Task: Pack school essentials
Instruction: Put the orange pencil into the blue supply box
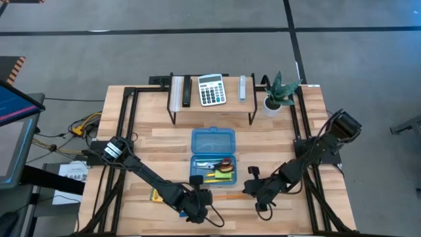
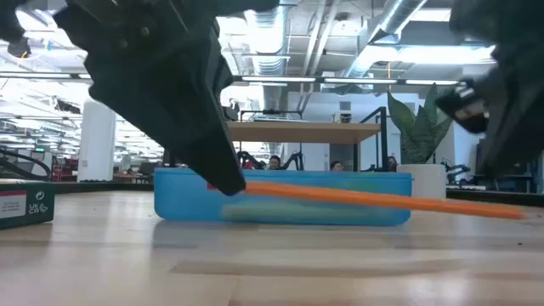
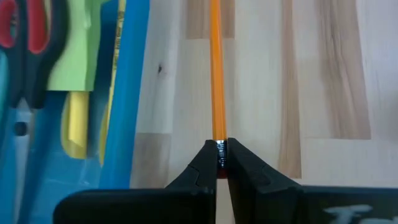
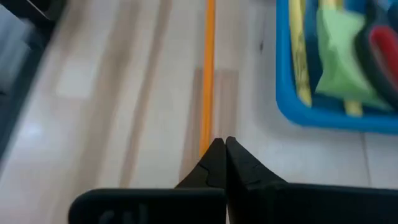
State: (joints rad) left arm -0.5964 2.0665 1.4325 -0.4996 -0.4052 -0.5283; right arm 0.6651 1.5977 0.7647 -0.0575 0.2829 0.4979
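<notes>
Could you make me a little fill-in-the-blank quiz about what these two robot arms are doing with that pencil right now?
1. Both grippers are shut, but only the left one holds the ____ pencil.
2. The left gripper pinches the pencil by its end with the ____ band.
3. The open case beside the pencil is ____ in colour.
4. Inside the case lie scissors with ____ handles.

Missing words: orange; metal; blue; red

Light wooden worktop (image 1: 276, 141) of pale planks. At the middle, open blue case (image 1: 212, 153); along the far edge, a dark-legged riser shelf (image 1: 212, 105); far right, a white-potted plant (image 1: 273, 100); near left, a yellow crayon box (image 1: 156, 195).
</notes>
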